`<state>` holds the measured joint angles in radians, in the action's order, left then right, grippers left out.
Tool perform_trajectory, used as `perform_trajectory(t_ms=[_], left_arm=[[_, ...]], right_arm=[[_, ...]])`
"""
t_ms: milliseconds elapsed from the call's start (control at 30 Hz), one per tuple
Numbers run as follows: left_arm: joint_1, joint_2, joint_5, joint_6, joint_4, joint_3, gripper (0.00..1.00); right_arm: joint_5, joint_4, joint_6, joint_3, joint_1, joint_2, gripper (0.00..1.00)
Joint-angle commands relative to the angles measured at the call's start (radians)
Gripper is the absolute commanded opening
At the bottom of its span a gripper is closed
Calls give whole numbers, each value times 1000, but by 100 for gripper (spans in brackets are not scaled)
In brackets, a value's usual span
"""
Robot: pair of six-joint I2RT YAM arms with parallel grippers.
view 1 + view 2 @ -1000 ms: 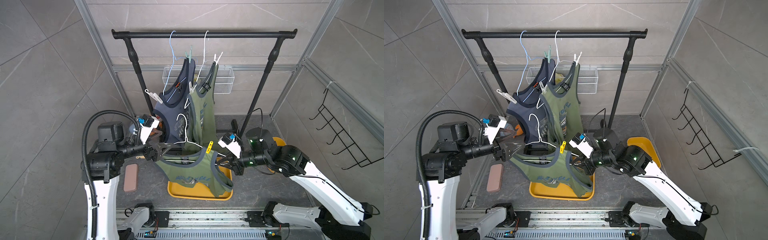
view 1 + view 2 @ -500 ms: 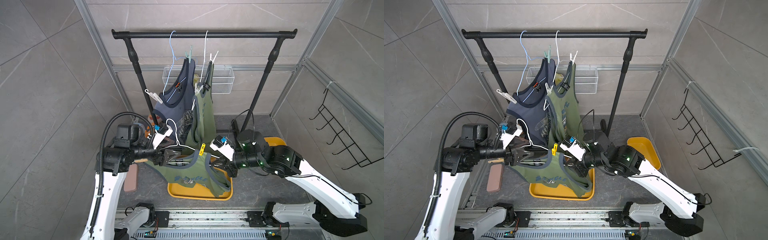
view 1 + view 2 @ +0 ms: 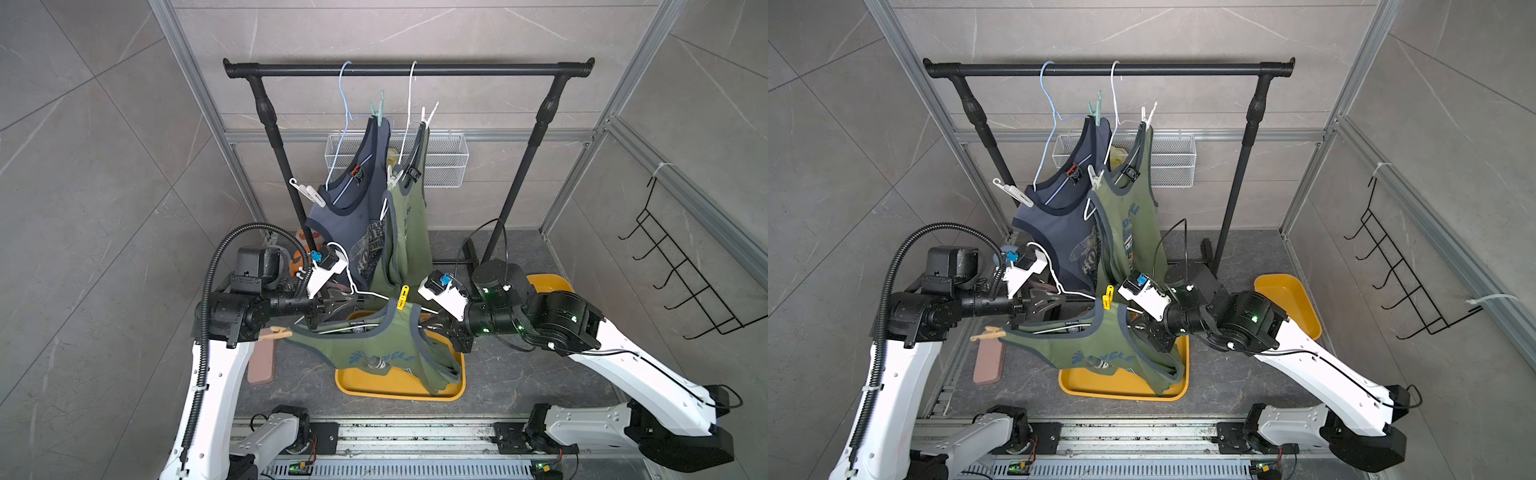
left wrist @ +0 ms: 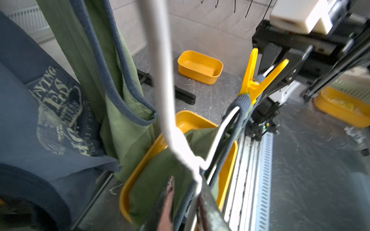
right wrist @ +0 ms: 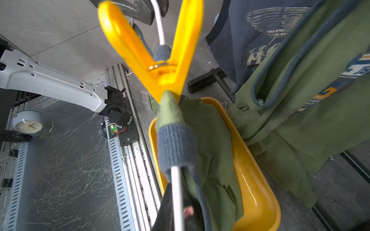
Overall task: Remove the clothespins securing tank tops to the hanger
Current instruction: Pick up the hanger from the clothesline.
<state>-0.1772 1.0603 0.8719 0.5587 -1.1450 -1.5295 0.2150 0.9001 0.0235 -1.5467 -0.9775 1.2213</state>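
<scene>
An olive tank top (image 3: 374,345) hangs on a white hanger (image 3: 365,293) that is held level between both arms over a yellow tray. My left gripper (image 3: 332,305) is closing on the hanger wire (image 4: 192,166) near its neck. At the hanger's other end, my right gripper (image 3: 436,322) is shut on the bare wire (image 5: 177,190). A yellow clothespin (image 3: 402,297) (image 5: 160,66) pins the strap close to my right gripper, and a tan clothespin (image 3: 276,332) sits at the left shoulder. Navy (image 3: 353,208) and olive (image 3: 409,224) tank tops hang on the rail with white (image 3: 307,192) and mint (image 3: 378,109) clothespins.
The yellow tray (image 3: 399,392) lies on the floor under the held top, and a smaller yellow bin (image 3: 548,282) stands behind my right arm. A black rail (image 3: 498,68) spans the back, with a wire basket (image 3: 444,160) behind it. A brown pad (image 3: 262,361) lies left.
My left arm has swung right, in to the hanger, and its jaws are closing on the wire. The right arm and the held top have shifted left.
</scene>
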Motion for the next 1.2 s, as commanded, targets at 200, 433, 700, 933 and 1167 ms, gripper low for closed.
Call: perform_trajectory(t_ms=[200, 433, 700, 933, 1167], left_arm=[[-11, 7, 18, -31, -14, -40, 0], [-12, 4, -68, 26, -27, -68, 0], [-13, 26, -119, 53, -9, -106, 0], [-20, 47, -91, 37, 11, -113, 0], [-62, 47, -54, 40, -10, -66, 0]], right_arm=[[-73, -72, 12, -20, -1, 15, 26], [-155, -43, 15, -16, 0, -10, 56], [-241, 6, 15, -39, 8, -74, 74], [-237, -22, -29, -41, 72, -140, 77], [57, -91, -61, -87, 153, -158, 76]])
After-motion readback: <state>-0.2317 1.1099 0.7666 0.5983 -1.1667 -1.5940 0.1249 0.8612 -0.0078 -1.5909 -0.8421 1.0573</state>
